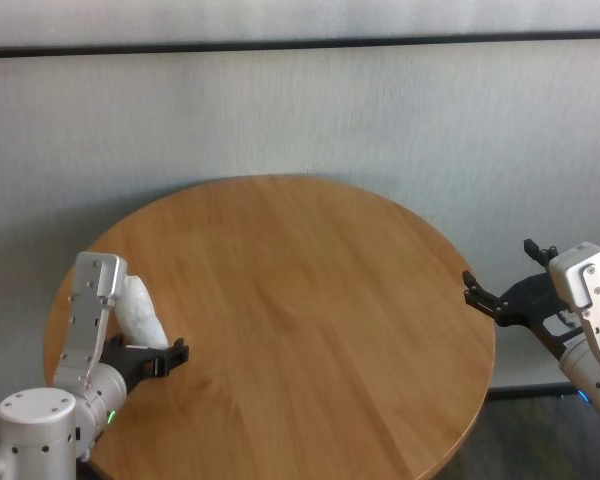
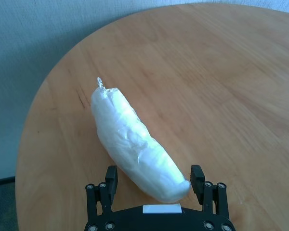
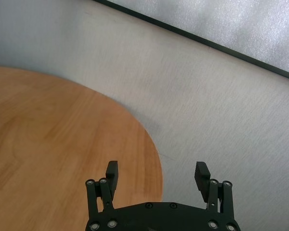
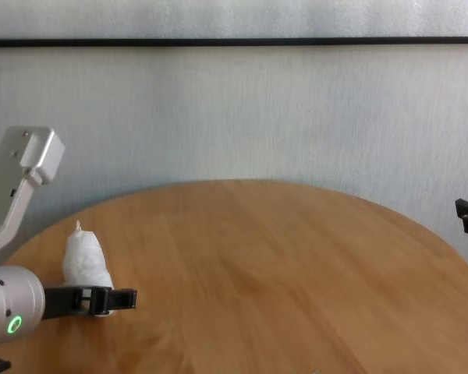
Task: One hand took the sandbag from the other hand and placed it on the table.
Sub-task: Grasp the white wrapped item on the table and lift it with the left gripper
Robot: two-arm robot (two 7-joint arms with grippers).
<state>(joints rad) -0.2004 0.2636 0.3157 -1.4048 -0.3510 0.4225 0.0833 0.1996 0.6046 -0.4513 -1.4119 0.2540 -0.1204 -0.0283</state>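
The white crinkly sandbag (image 2: 130,139) lies on the light brown round table (image 1: 310,280) near its left edge, its twisted tip pointing away from my left gripper. It also shows in the head view (image 1: 140,312) and the chest view (image 4: 86,266). My left gripper (image 2: 154,174), on the wrist with the green ring light, is open with its fingers on either side of the bag's near end, low over the table (image 1: 170,357). My right gripper (image 1: 502,272) is open and empty, just off the table's right edge (image 3: 156,171).
A pale wall with a dark horizontal strip (image 1: 300,45) stands behind the table. The table's middle and far side (image 4: 281,257) are bare wood. The floor shows beyond the table's edge in the left wrist view (image 2: 0,192).
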